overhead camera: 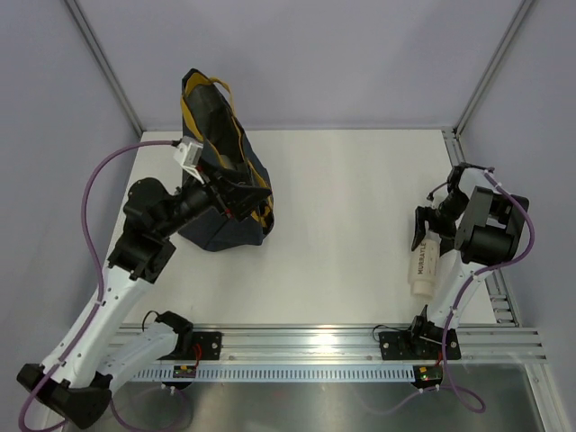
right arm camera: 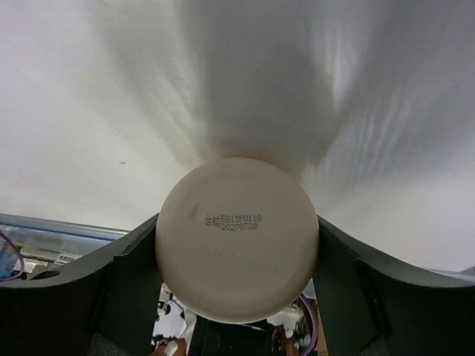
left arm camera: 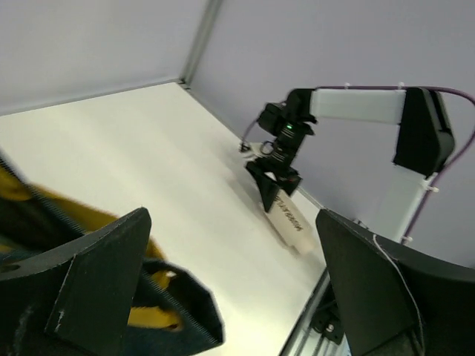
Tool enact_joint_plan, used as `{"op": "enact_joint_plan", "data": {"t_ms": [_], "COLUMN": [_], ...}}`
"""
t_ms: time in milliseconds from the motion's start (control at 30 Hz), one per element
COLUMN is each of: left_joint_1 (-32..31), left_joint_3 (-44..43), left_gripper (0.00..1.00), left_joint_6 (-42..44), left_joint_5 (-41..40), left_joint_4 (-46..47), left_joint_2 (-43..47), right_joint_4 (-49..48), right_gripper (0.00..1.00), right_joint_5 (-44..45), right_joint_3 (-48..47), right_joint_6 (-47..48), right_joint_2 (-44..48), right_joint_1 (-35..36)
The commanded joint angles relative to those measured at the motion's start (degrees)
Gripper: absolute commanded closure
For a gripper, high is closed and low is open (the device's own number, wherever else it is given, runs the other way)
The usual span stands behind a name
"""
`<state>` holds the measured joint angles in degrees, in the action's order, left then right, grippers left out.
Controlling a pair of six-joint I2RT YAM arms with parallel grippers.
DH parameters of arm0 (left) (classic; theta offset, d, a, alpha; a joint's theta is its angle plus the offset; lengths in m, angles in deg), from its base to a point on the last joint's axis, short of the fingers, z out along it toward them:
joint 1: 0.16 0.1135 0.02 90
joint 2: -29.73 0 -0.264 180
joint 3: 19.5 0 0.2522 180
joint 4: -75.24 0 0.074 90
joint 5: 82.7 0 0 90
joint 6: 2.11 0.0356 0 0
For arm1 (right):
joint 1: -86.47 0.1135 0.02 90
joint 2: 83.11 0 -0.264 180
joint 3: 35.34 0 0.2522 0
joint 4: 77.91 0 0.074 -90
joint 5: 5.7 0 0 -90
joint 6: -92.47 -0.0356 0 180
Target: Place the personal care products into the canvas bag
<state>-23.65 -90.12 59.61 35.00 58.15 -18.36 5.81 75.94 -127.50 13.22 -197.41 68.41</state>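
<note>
Gripping hand: the right gripper (overhead camera: 421, 236) is closed on a cream bottle (overhead camera: 421, 272), with a dark finger (right arm camera: 111, 297) pressed against each side of it.
Bottle position: near the right edge of the table (overhead camera: 342, 198), well apart from the bag. It is held by its far end, and its long body points toward the near rail (overhead camera: 360, 346).
Bottle contact: the top view does not show whether its near end rests on the table or hangs just above it.
Bottle details: a pale, round-bodied container with dark lettering along its side. In the right wrist view its flat circular end fills the space between the fingers and carries a small printed code.
Left hand: the left gripper (overhead camera: 227, 196) is at the mouth of the canvas bag (overhead camera: 229, 232). Its fingers (left arm camera: 96, 282) are spread wide apart and grip nothing.
Bag position: far left part of the table, standing and leaning, with its yellow handles (overhead camera: 222, 87) raised at the far end.
Bag in wrist view: navy fabric and mustard trim lie beneath and beside the left finger.
Other products: only the cream bottle is visible; the bag's inside cannot be made out.
</note>
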Motion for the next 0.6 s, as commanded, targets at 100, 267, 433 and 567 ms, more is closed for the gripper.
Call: {"op": "enact_joint_plan", "data": {"t_ms": [100,267,433,567], "left_joint_1": [-11.92,-20.62,-27.13,-28.72], "left_joint_3": [-6.76,-15.1,-23.64,-28.55], "left_gripper": [0.01,0.01,0.01,0.01], "left_joint_6": [3.48,5.59,7.88,10.24], "left_joint_5": [-7.39,-12.14,-14.43,-13.82], "left_joint_4": [1.49,-2.9,-6.86,-6.51], "left_joint_2": [-6.21,-15.61,-25.98,-33.98], "right_joint_4": [2.11,3.96,4.32,2.12], "right_gripper": [1.0,1.0,1.0,1.0], "right_joint_5": [-17.73,-26.61,-33.47,-34.09], "right_joint_3": [-13.87,-19.95,-23.12,-20.06], "right_joint_6": [2.44,1.21,-0.19,-0.2], "right_joint_2": [5.84,4.18,0.67,-0.4], "right_joint_1": [0.4,0.4,0.4,0.4]}}
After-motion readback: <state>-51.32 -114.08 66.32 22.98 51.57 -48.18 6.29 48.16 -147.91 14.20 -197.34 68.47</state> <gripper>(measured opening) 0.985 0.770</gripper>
